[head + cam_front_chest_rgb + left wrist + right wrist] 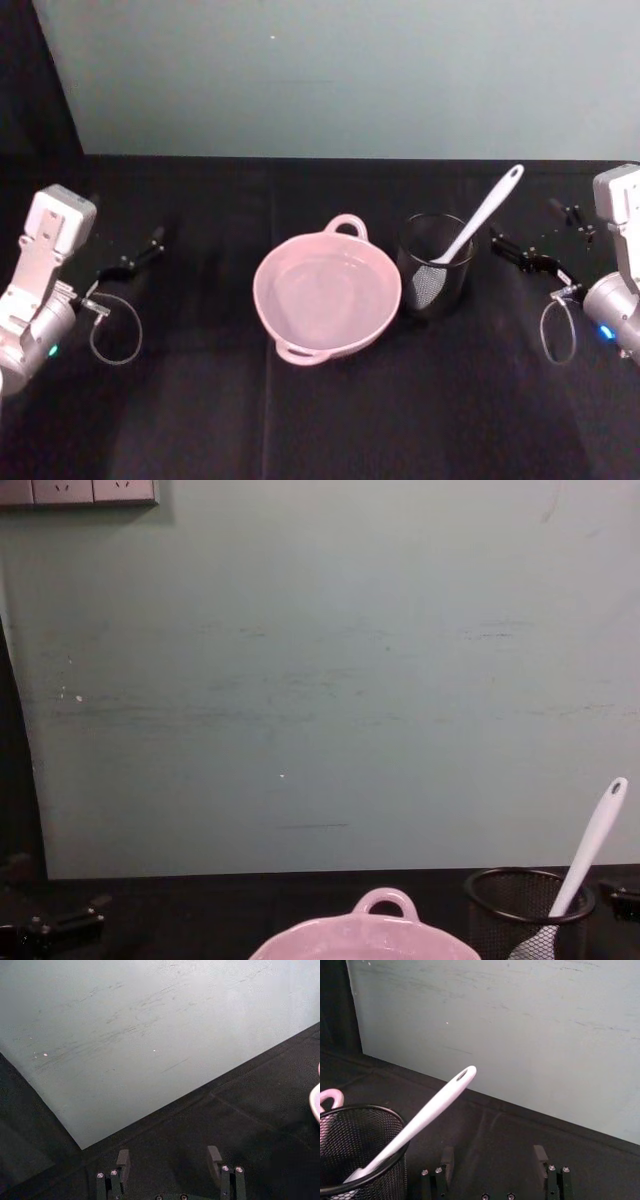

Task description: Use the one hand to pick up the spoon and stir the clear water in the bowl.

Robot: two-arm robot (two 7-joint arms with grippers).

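Starting at the left, the left hand (130,262) sits parked on the black bench (200,420), fingers spread wide and empty. At centre the pink bowl (327,295) holds the clear water (325,290), barely visible. Just right of it, the white spoon (478,222) leans in a mesh cup (436,266), handle tilted toward the right hand (528,256), which waits nearby, wide open. Nothing is grasped yet; next, that hand should probably close on the handle.
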